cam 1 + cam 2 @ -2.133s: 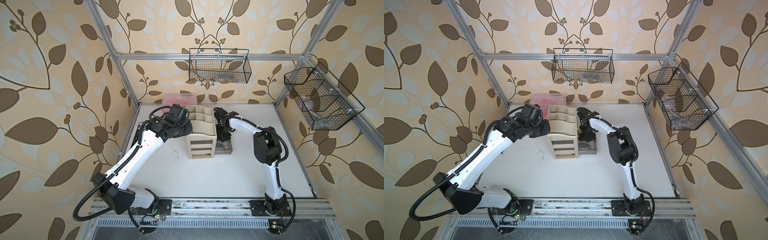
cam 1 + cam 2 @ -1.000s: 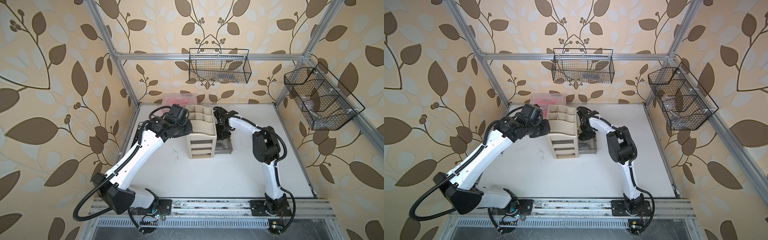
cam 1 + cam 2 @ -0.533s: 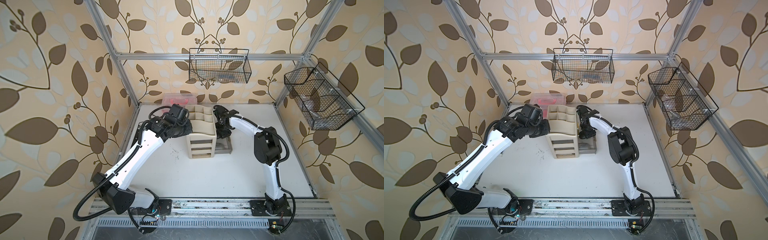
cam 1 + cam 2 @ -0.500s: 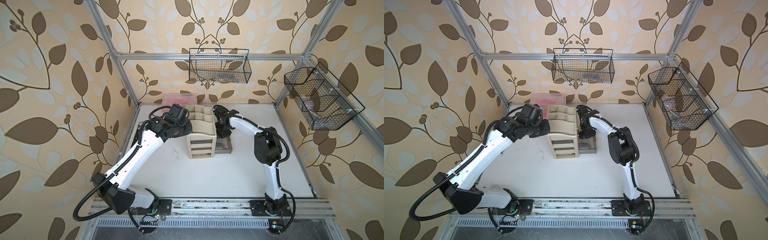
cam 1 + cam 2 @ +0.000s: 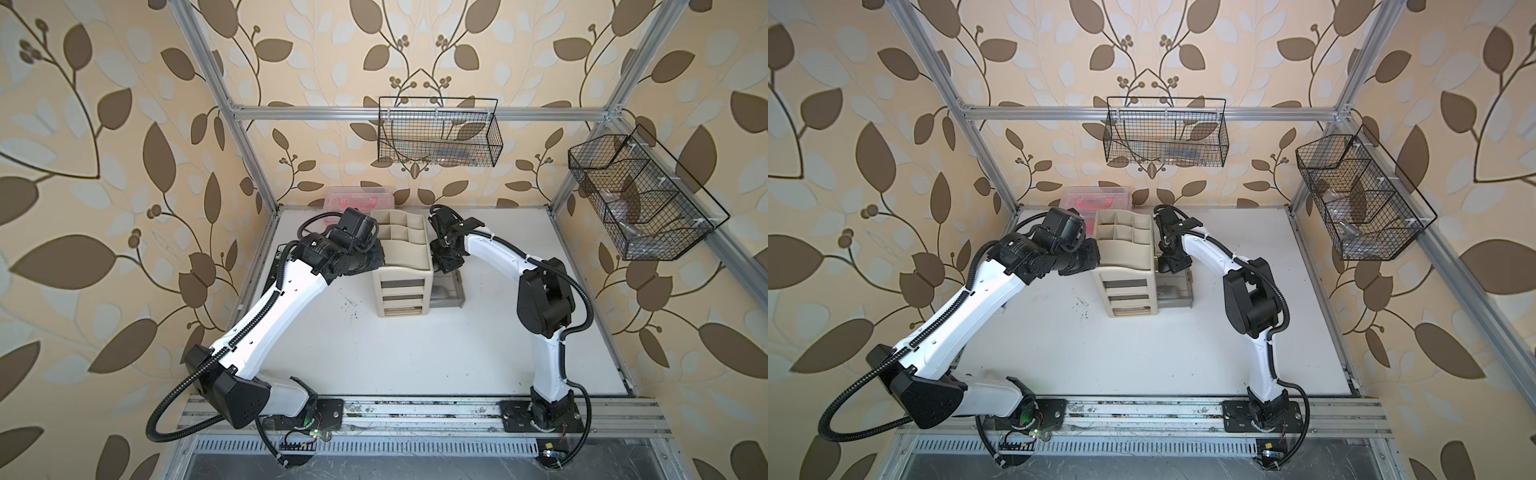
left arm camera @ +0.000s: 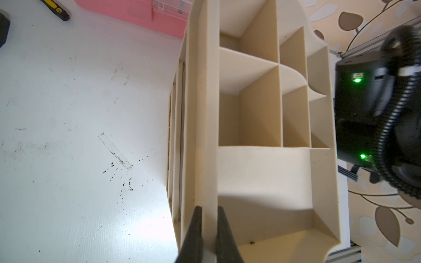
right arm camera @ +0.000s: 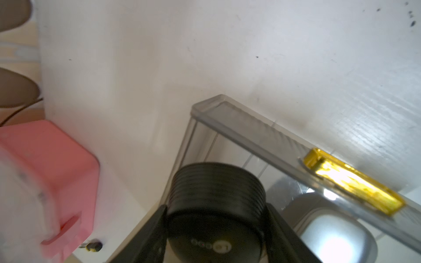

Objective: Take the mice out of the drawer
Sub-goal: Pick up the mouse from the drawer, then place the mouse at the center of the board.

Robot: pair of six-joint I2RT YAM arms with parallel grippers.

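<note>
Black mouse gripped at the open drawer, organizer braced

The right claw (image 7: 216,207) is clamped across the sides of a black mouse (image 7: 216,182) within the outline of the clear drawer (image 7: 250,127). A silver-grey mouse (image 7: 330,234) lies beside it, near the gold handle (image 7: 350,184). The left claw (image 6: 209,209) pinches narrow on a wall of the beige organizer (image 6: 262,177). The mouse should probably be raised straight up past the drawer rim before it swings out over the bare desk (image 5: 415,345), with the grip square on the smooth shell and the organizer braced throughout

In view are one black mouse (image 7: 216,205), one silver-grey mouse (image 7: 337,236), two wire baskets (image 5: 440,131) (image 5: 640,199) and one beige organizer (image 5: 405,259).
</note>
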